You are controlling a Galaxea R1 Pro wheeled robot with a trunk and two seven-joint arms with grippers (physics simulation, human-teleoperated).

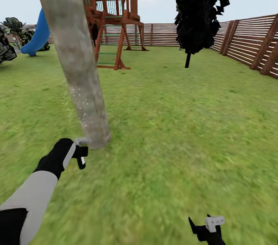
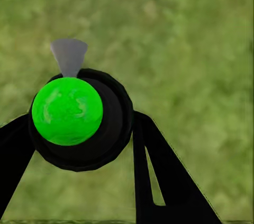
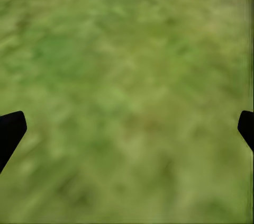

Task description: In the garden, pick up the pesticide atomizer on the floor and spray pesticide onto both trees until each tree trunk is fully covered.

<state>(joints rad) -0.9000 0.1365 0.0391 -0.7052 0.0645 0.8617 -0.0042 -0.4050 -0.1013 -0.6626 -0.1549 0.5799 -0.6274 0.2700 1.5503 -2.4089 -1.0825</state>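
Left tool (image 2: 79, 144) grips atomizer (image 2: 67, 110) beside trunk (image 1: 75, 56).

fenced back garden, simulated render, mottled grass lawn (image 1: 166, 121), brown horizontal-slat wooden fence (image 1: 247, 42), wooden play tower (image 1: 112, 17) with blue slide (image 1: 36, 36), thick leaning tree trunk (image 1: 75, 56), dark-leaved tree (image 1: 199, 9)

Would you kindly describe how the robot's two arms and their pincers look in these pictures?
The left arm has a light grey forearm segment between black sections, ending in a black wrist with a grey strip. Its left pincer has flat black fingers, one with a long slot. The right pincer is also black, with a small pale grey bracket on top and dark pointed fingers. No cables or markings show.
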